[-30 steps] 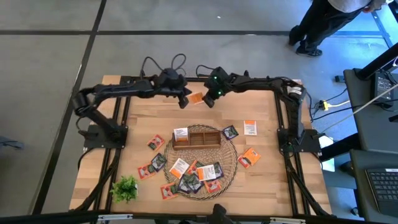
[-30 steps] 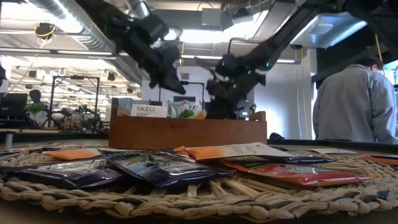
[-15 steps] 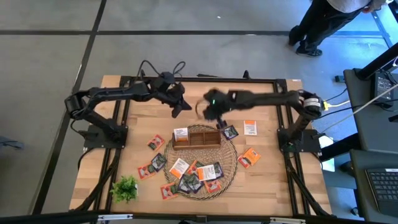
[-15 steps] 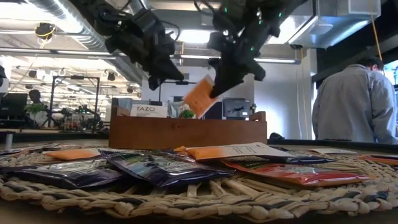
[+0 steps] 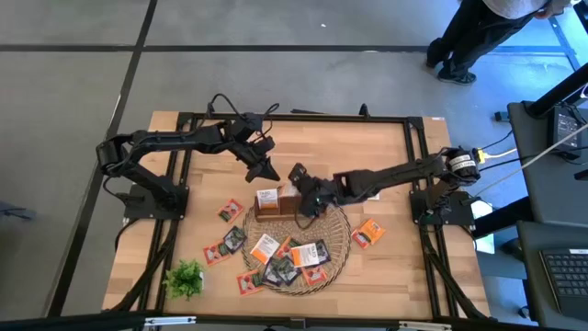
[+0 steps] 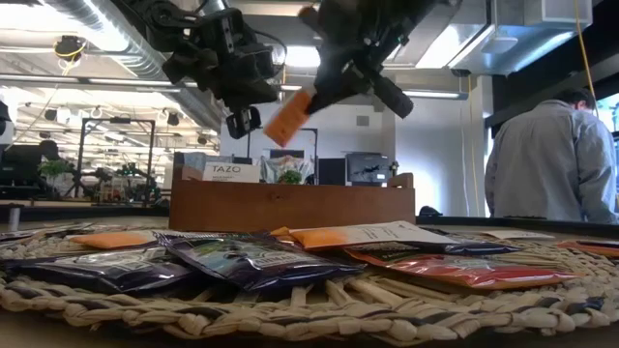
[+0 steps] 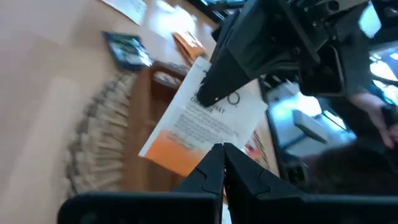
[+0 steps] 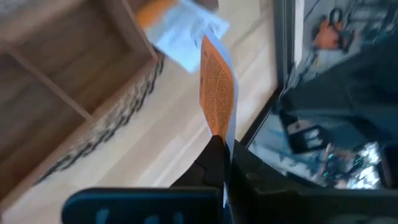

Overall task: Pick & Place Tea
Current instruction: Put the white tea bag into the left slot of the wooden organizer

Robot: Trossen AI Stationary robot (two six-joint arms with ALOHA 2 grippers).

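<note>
**One sachet aloft above the tray**

High view: the right gripper [image 5: 308, 195] reaches in from its side of the table to hang over the brown wooden three-compartment tray [image 5: 285, 210], which sits at the far edge of the round woven wicker mat [image 5: 338, 241]. The left gripper [image 5: 265, 168] waits just beyond the tray with its fingers pressed together on nothing. Most of the small flat square tea sachets [image 5: 292, 262] lie heaped on the near part of the mat, with a few strays on the bare wooden table [image 5: 386, 156] and one white-and-orange sachet [image 5: 267, 198] already standing in the tray's left compartment.

Low view: the right gripper clamps an orange tea sachet [image 6: 287, 118] by its upper edge, so the packet hangs tilted above the tray wall, clear of it. That edge grip probably leaves the lower end free to slip into a narrow compartment.

Left wrist view: past the closed left fingers [image 7: 214, 167], the held white-and-orange sachet fills the middle, with the other arm dark above it.

Right wrist view: the held sachet shows edge-on between the right fingers [image 8: 214, 158], with empty tray compartments beyond it. The packet looks poised for lowering into one; which one I cannot tell.
</note>
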